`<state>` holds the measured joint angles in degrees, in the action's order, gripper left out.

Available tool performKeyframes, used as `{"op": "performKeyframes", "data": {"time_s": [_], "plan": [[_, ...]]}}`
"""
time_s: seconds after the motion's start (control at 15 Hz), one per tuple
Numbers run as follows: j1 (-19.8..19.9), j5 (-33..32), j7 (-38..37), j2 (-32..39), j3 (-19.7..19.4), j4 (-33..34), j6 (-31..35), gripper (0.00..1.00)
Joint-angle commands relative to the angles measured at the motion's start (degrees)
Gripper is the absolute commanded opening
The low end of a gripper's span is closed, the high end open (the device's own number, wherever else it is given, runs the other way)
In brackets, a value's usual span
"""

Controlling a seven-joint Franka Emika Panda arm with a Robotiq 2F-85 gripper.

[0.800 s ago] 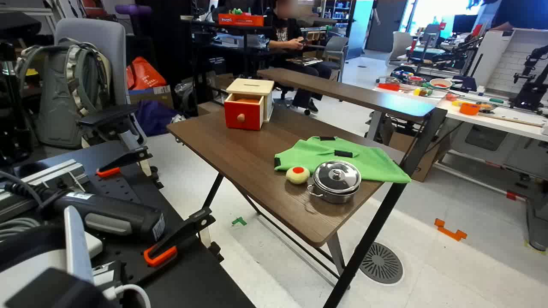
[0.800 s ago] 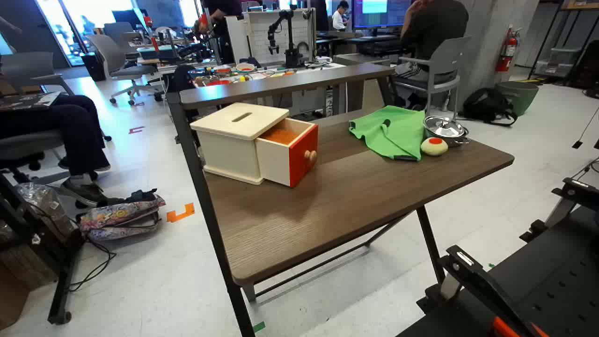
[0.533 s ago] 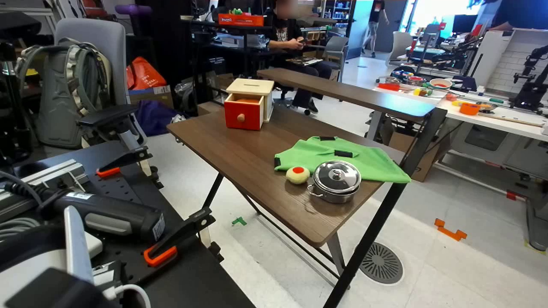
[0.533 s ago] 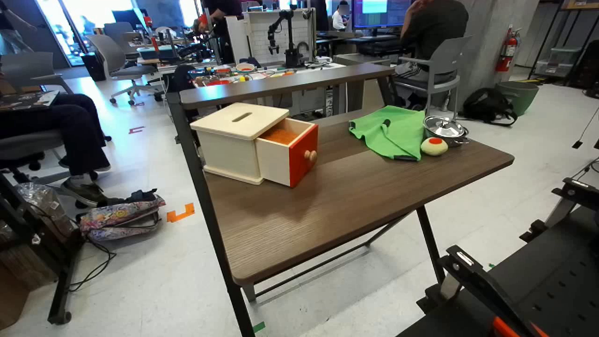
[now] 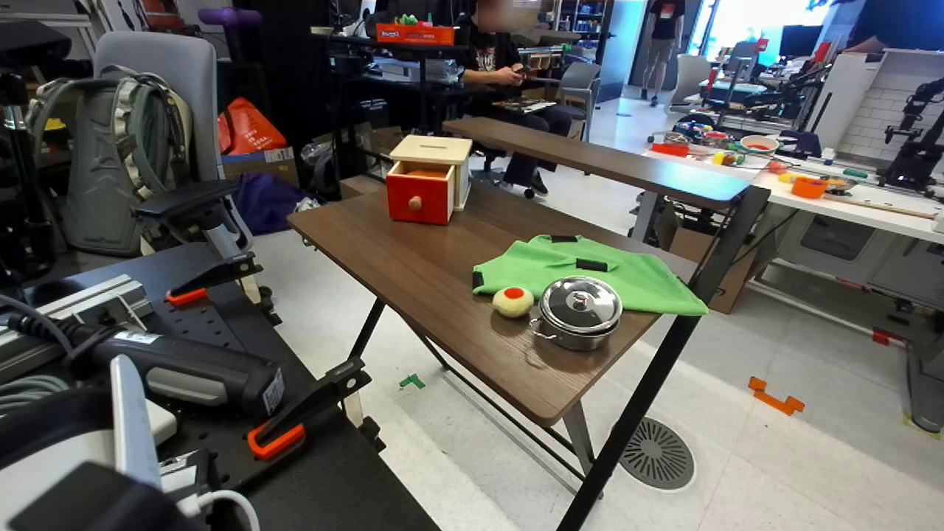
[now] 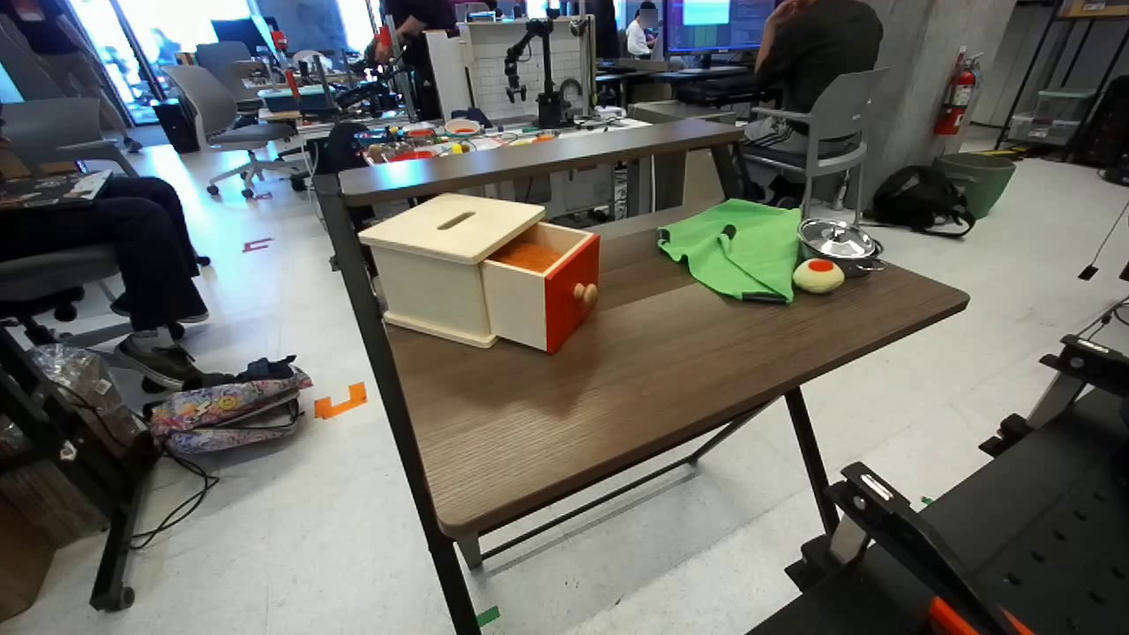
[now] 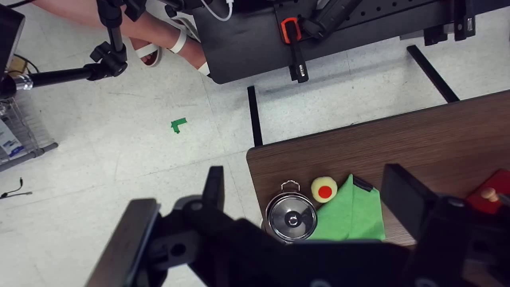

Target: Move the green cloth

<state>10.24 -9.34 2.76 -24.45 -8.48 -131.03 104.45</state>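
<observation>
The green cloth lies wrinkled and flat on the brown table in both exterior views point(image 5: 641, 276) point(image 6: 758, 247), with several black patches on it. One end hangs over the table edge in an exterior view. In the wrist view the cloth point(image 7: 364, 215) shows partly; its lower part is hidden behind the gripper body. My gripper point(image 7: 304, 173) is open and empty, its fingers wide apart, seen high above the table in the wrist view. The arm and gripper do not show in either exterior view.
A lidded metal pot point(image 5: 579, 313) stands beside the cloth, with a yellow round object with a red spot point(image 5: 512, 302) next to it. A wooden box point(image 6: 441, 265) with its red drawer pulled out stands on the table point(image 6: 635, 379). A raised shelf point(image 5: 590, 158) runs along one side.
The cloth, pot, round object and box have not moved. A person walks in the background.
</observation>
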Motion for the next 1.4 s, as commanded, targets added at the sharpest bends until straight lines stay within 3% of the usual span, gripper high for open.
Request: {"op": "performKeyframes", "data": {"time_s": [0.0,0.53,0.87,1.33], "plan": [[-0.27,-0.09,-0.06,0.02,-0.24,0.14,-0.16,1.00],[-4.03,3.76,-2.70,9.79,2.24,5.77,6.53,1.00],[-5.53,7.93,-5.22,26.20,3.31,17.76,11.03,1.00],[-5.80,10.36,-6.19,51.52,4.37,38.28,7.72,1.00]]}}
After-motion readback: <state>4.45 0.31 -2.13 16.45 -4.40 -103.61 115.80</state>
